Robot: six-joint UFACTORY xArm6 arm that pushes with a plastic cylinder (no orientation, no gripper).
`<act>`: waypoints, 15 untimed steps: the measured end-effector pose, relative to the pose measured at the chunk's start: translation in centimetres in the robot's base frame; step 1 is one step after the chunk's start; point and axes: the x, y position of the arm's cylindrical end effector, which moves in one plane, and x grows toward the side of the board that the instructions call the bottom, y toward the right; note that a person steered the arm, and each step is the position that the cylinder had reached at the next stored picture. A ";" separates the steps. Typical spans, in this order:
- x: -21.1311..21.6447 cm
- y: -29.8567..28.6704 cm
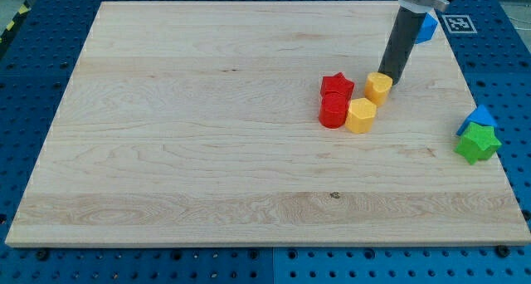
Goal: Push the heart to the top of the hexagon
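Observation:
The yellow heart [378,88] lies right of the board's middle, just above and to the right of the yellow hexagon [361,116]; the two look to be touching or nearly so. My tip [390,82] rests against the heart's right side. A red star [337,85] sits left of the heart. A red cylinder [333,111] sits below the star and touches the hexagon's left side.
A blue block [427,26] lies at the view's top right, partly hidden behind the rod. A blue triangular block [479,117] and a green star [478,143] sit together at the wooden board's [207,151] right edge.

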 end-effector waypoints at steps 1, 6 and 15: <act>0.1 -1.0; 0.3 2.4; 4.1 -1.8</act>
